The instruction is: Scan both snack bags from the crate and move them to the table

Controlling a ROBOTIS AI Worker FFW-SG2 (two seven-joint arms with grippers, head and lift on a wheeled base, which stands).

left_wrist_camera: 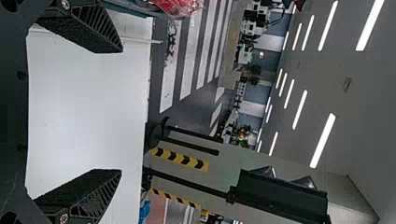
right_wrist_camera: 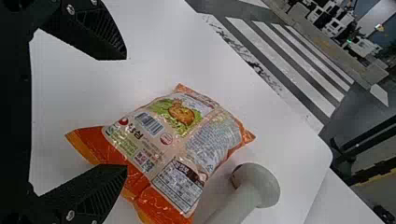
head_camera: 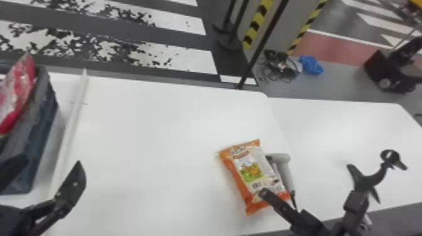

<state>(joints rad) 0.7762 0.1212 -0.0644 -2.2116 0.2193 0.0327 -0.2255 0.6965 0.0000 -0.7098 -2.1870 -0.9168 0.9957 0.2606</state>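
Observation:
The orange snack bag (head_camera: pixel 248 174) lies on the white table, printed face with barcode up; in the right wrist view the bag (right_wrist_camera: pixel 173 135) extends past the fingers. My right gripper (head_camera: pixel 309 183) is open above the table by the bag's lower end; that gripper (right_wrist_camera: pixel 126 112) holds nothing. A pale handheld scanner (head_camera: pixel 284 169) rests along the bag's right side, its rounded head (right_wrist_camera: pixel 264 184) close to the bag. At far left, a red snack bag (head_camera: pixel 18 91) stands in the dark crate (head_camera: pixel 40 125). My left gripper (head_camera: pixel 47 175) is open and empty near the crate; gripper (left_wrist_camera: pixel 122 111).
A raised white strip (head_camera: pixel 72 119) runs along the table (head_camera: pixel 157 125) beside the crate. A black curved piece with a ring (head_camera: pixel 391 157) stands at the right. Black posts (head_camera: pixel 254 56) rise beyond the table's far edge.

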